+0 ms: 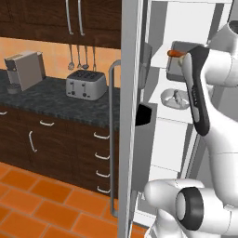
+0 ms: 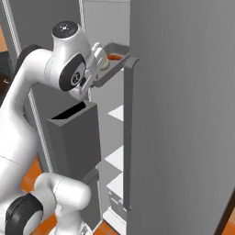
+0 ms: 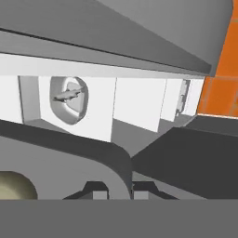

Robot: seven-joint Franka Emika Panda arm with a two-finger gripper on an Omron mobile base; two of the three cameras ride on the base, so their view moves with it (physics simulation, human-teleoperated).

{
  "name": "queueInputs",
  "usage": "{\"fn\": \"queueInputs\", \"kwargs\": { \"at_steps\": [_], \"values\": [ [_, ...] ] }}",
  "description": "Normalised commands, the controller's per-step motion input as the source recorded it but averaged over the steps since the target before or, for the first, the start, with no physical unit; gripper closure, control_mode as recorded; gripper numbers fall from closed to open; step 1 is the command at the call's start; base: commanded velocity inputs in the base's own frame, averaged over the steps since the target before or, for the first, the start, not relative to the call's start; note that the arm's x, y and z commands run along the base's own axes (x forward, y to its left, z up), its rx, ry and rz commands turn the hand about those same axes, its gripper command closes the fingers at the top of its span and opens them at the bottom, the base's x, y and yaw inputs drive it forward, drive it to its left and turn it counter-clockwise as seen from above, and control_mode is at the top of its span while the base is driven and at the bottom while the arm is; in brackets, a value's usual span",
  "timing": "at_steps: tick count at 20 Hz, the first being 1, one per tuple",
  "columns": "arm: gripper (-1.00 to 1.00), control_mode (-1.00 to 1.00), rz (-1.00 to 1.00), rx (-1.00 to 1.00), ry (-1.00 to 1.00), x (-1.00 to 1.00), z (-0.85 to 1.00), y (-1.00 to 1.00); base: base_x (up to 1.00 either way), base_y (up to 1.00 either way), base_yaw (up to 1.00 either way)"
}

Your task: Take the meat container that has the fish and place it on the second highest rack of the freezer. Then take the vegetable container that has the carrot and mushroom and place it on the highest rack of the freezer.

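Observation:
The grey vegetable container (image 1: 177, 67) hangs tilted inside the open freezer at upper-shelf height, with the orange carrot (image 1: 175, 53) at its top edge. From the right its rim (image 2: 115, 48) and the beige mushroom (image 2: 104, 62) show. My gripper (image 3: 120, 190) is shut on the container's dark curved rim (image 3: 107, 158), and the mushroom (image 3: 14, 186) lies just left of the fingers. The pale oval meat container (image 1: 175, 98) with the fish rests on the white rack one level below. In the hand view that fish container (image 3: 69, 99) sits out on the white rack.
The freezer door (image 1: 130, 139) stands open on the left with a dark door bin (image 1: 145, 114) and a long handle (image 1: 112, 139). Another grey door with a handle (image 2: 127, 133) stands at the right. Lower white racks (image 2: 117, 158) are below. A toaster (image 1: 86, 84) and a coffee machine (image 1: 23, 69) sit on the counter.

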Motion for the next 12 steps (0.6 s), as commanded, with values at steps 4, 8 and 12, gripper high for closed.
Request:
{"fn": "queueInputs", "kwargs": {
  "at_steps": [4,8,12],
  "values": [
    [1.00,-1.00,-0.05,0.00,0.00,0.63,0.00,-0.29,0.00,0.00,0.00],
    [1.00,-1.00,0.00,-0.08,-0.08,0.56,-0.06,-0.06,0.00,0.00,0.00],
    [1.00,-1.00,0.00,-0.07,-0.01,0.62,-0.01,-0.13,0.00,0.00,0.00]
  ]
}}
